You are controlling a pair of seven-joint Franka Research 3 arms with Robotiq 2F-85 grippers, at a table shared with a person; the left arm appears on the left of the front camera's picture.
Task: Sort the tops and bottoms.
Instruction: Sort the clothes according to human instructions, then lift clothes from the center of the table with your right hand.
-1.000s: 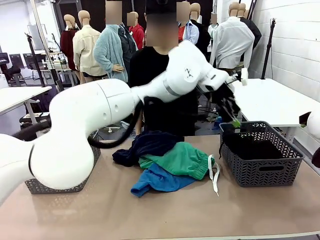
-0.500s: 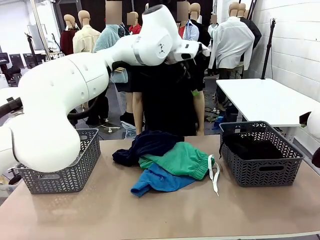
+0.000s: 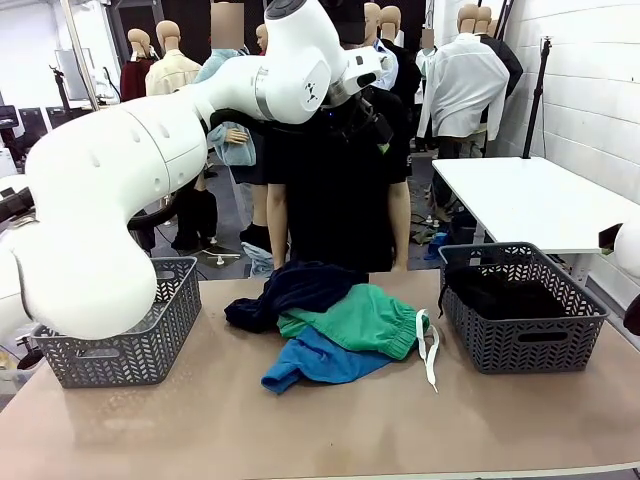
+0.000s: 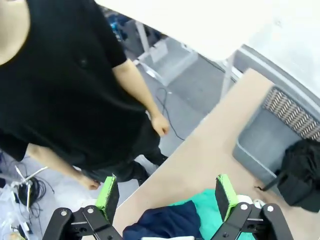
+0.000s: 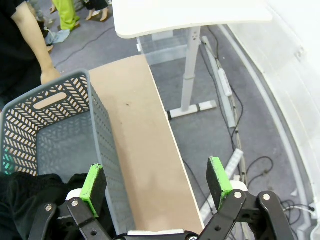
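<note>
Left arm has swung up and away from the right basket (image 3: 520, 345). The left gripper (image 3: 372, 125) now hangs high over the far middle of the table (image 3: 300, 430), in front of the person's chest. The pile hasn't moved. Its jaws are spread wide with nothing between them. The right gripper (image 5: 155, 180) is also wide and empty, above the right basket's right wall.

The black garment (image 3: 505, 295) lies in the right basket. The green shorts (image 3: 360, 320) sit mid-table on top of the pile, over a blue garment (image 3: 320, 365). The navy garment (image 3: 290, 288) touches them on the far left, and the drawstring (image 3: 428, 352) trails right onto bare table.

All of it looks soft, light and limp, so it will likely sag and drag. Best hold is probably a bunched fold on top of the shorts, not the cord, which could slip.

Front view gives the whole pile plus the left basket (image 3: 130, 345). Left wrist view adds the person's hand (image 4: 160, 125) hanging past the far edge. Right wrist view looks down into the basket, where the floor is mostly bare and the black cloth is bunched at one end.
</note>
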